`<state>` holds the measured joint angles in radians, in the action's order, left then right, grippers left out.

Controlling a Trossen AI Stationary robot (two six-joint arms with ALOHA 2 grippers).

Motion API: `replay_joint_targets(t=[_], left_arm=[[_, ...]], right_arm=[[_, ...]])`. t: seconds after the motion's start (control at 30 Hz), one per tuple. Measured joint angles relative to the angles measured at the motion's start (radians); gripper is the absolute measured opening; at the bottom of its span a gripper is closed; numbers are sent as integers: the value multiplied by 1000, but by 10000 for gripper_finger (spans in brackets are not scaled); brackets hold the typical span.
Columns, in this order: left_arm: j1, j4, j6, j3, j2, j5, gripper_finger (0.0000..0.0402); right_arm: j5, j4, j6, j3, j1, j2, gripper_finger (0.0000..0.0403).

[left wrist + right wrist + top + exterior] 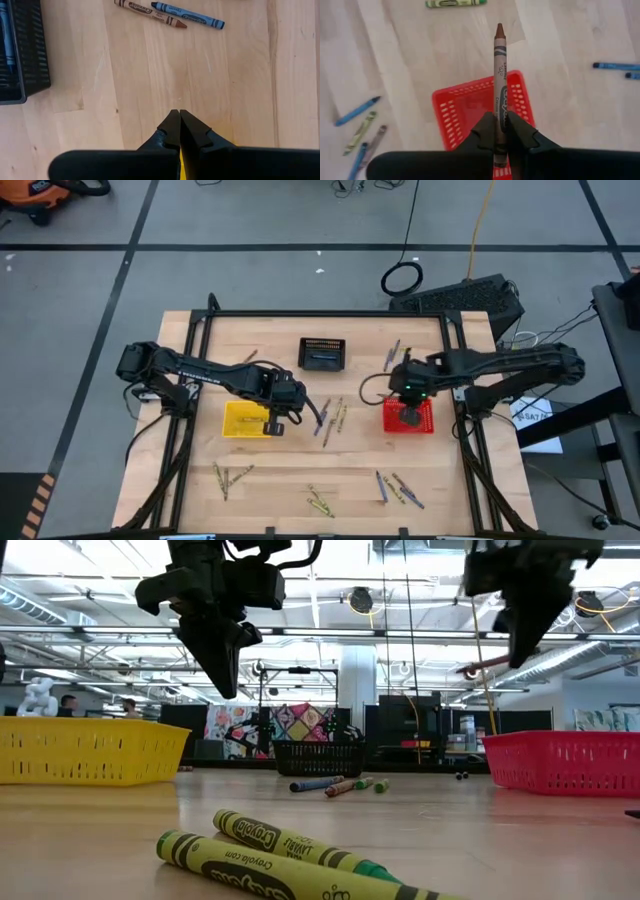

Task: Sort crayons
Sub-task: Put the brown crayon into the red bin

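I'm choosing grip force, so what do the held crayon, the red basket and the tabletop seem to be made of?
The crayon in the right hand: seemingly wax in a matte printed paper wrapper, with a bare brown tip. The red basket: probably moulded plastic, given its regular slotted walls and uniform colour. The tabletop: pale wood with visible grain and plank seams, looking smooth.

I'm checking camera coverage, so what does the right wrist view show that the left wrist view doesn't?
Only the right wrist view shows the red basket and the right tool shut on a brown crayon above it. Only the left wrist view shows the black basket and the left tool shut and empty. Both show loose crayons on the wooden table.
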<state>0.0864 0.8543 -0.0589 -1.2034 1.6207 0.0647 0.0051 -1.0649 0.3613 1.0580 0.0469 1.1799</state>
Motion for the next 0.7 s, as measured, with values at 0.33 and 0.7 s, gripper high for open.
replay_joint_targets(t=[0.33, 0.7], left_arm=[[0, -27, 2, 0, 0, 0, 2], [0, -94, 2, 0, 0, -3, 2]], right_arm=[[-6, 28, 186, -231, 89, -137, 4], [-36, 171, 224, -390, 126, -150, 4]])
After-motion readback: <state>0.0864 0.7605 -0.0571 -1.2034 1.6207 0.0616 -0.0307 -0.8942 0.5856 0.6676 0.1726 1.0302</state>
